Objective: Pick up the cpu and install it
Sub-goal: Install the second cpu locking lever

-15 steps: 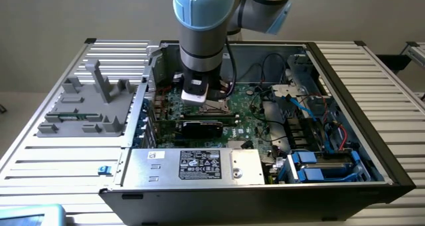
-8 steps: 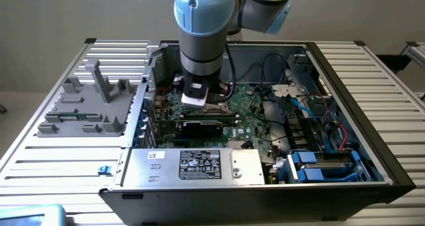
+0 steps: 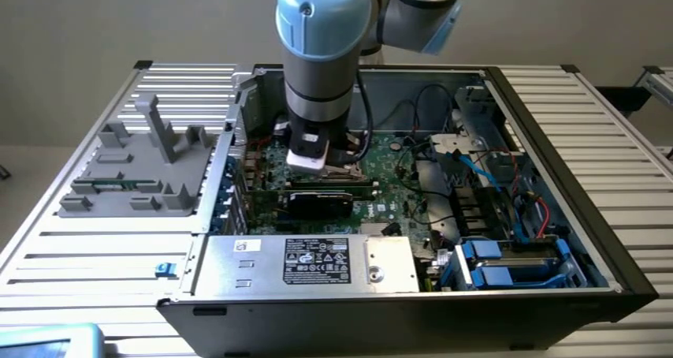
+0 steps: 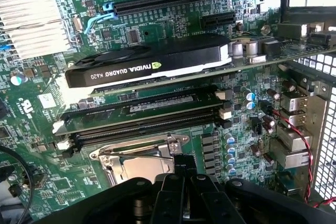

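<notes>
My gripper (image 4: 185, 174) hangs low over the motherboard, right at the edge of the black cpu socket with its metal frame (image 4: 105, 157). Its two dark fingers stand pressed together, and I see nothing between them. Inside the frame lies a flat pale silver-grey surface (image 4: 142, 167); I cannot tell whether this is the cpu. In the exterior view the arm reaches straight down into the open computer case, with the gripper (image 3: 324, 171) near the middle of the board, next to the socket.
A black NVIDIA graphics card (image 4: 152, 66) and a green memory stick (image 4: 142, 109) lie just beyond the socket. A finned heatsink (image 4: 31, 19) sits further off. Drive bays and cables (image 3: 494, 208) line the case's right side, the power supply (image 3: 305, 263) its front. A grey fixture tray (image 3: 137, 169) stands outside.
</notes>
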`<action>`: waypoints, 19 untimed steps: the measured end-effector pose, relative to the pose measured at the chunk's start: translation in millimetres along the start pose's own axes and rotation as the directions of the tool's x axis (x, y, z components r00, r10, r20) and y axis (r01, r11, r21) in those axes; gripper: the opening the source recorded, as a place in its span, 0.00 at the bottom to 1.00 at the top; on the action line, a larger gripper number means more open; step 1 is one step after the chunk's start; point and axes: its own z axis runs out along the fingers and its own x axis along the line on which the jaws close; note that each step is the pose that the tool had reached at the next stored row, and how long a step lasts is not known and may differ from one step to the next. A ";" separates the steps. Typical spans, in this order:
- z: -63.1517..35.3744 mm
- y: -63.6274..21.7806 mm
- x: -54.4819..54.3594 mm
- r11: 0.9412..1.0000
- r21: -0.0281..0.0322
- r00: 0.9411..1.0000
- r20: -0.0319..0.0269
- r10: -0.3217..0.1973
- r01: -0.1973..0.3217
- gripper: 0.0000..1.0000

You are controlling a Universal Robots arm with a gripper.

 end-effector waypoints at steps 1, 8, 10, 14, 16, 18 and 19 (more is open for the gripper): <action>0.3 0.2 -0.2 1.000 0.000 1.000 0.000 0.000 0.000 0.11; 1.5 0.9 -1.8 1.000 0.000 1.000 0.002 0.001 -0.001 0.11; 2.5 1.2 -1.7 1.000 0.000 1.000 0.002 0.001 -0.001 0.11; 6.4 2.7 -1.6 1.000 -0.001 1.000 0.003 0.001 -0.001 0.11; 8.7 3.6 -2.4 1.000 -0.001 1.000 0.003 0.001 -0.001 0.11; 10.5 4.5 -3.5 1.000 -0.001 1.000 0.003 0.001 -0.001 0.11; 11.6 5.0 -3.7 1.000 -0.001 1.000 0.003 0.001 -0.001 0.11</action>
